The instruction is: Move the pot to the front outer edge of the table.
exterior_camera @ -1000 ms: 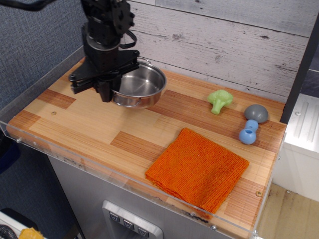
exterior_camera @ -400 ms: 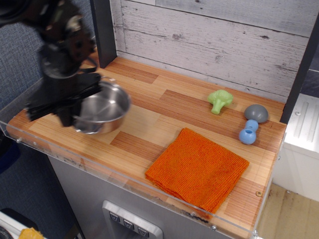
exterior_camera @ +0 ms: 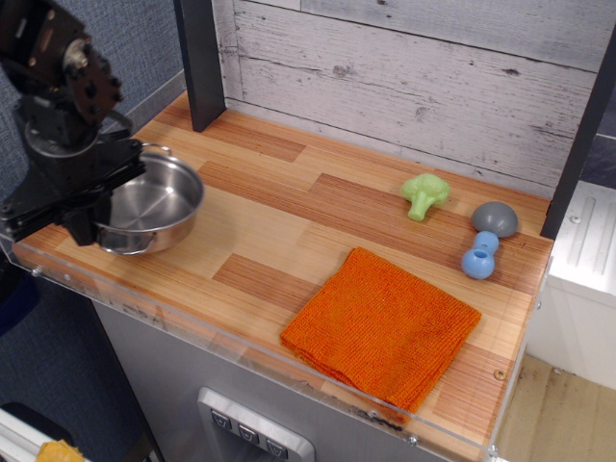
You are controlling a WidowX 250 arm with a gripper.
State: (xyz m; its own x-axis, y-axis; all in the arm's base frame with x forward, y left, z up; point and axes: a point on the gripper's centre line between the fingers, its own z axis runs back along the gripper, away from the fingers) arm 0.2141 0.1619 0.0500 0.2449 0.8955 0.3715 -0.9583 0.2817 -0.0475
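Sitting on one table (exterior_camera: 289, 207): one pot (exterior_camera: 147, 204), one orange cloth (exterior_camera: 382, 325).

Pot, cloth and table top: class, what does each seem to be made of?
Pot: polished metal, probably stainless steel; mirror-like reflections.
Cloth: orange knitted or woven fabric; ribbed, matte texture.
Table: striped wood planks, possibly bamboo or laminate; clear plastic rim.
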